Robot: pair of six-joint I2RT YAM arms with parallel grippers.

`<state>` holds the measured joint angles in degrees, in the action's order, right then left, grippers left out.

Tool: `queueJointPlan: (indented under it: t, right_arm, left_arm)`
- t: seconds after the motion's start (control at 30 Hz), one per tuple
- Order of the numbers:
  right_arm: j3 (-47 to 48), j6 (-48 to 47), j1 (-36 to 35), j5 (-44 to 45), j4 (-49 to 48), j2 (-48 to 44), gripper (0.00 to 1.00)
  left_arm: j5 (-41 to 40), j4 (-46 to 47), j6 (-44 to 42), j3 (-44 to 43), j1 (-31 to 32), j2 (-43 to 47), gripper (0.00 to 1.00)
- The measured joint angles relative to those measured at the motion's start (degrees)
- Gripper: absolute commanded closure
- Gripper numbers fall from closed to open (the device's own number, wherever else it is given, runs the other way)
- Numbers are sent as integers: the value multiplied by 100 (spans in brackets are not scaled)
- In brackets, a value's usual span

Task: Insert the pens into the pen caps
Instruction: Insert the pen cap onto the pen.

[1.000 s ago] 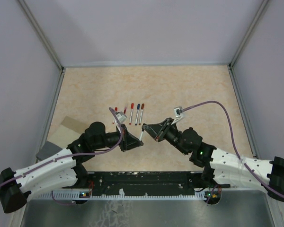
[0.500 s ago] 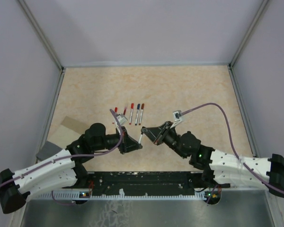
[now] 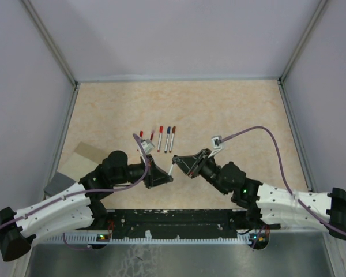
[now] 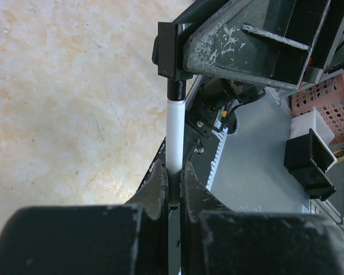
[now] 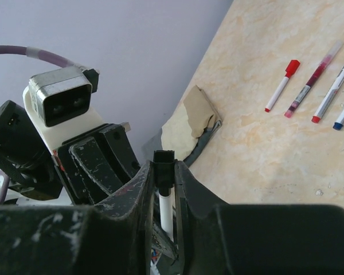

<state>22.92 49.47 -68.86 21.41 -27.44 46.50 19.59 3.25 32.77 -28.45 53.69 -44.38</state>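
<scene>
Pen (image 4: 174, 132) runs straight from the left gripper (image 4: 173, 177), which pinches its barrel tight, to the right gripper (image 5: 164, 170), whose fingers flank the black cap (image 5: 164, 159); whether they grip it is unclear.

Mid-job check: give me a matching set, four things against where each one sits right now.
1 white pen
2 black cap
3 spare pens
4 tan card

A in a row on the table, beyond the arms
B at the table's left edge
C inside the right end effector
D clamped in the left end effector

Pairs: 1-D, 2-C, 3-A, 4-B
</scene>
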Motion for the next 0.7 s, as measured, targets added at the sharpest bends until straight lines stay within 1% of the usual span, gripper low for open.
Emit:
queueJointPlan:
  t: [0.13,0.3,0.43,0.57,0.7]
  right_arm:
    - [-2,2,-2,-9,-7,-2,80]
    - [-17,9,-188,-341,151,0,77]
    - [-55,20,-227,-474,216,-2,73]
    - [-55,17,-227,-455,417,-170,68]
    - [-48,4,-229,-205,1008,-592,61]
  left_arm:
    - [-9,26,0,0,7,0,100]
    - [-273,343,7,0,-31,0,100]
    - [-391,426,4,0,-48,-2,100]
    - [-446,455,4,0,-48,-2,100]
    - [-501,490,4,0,-48,15,100]
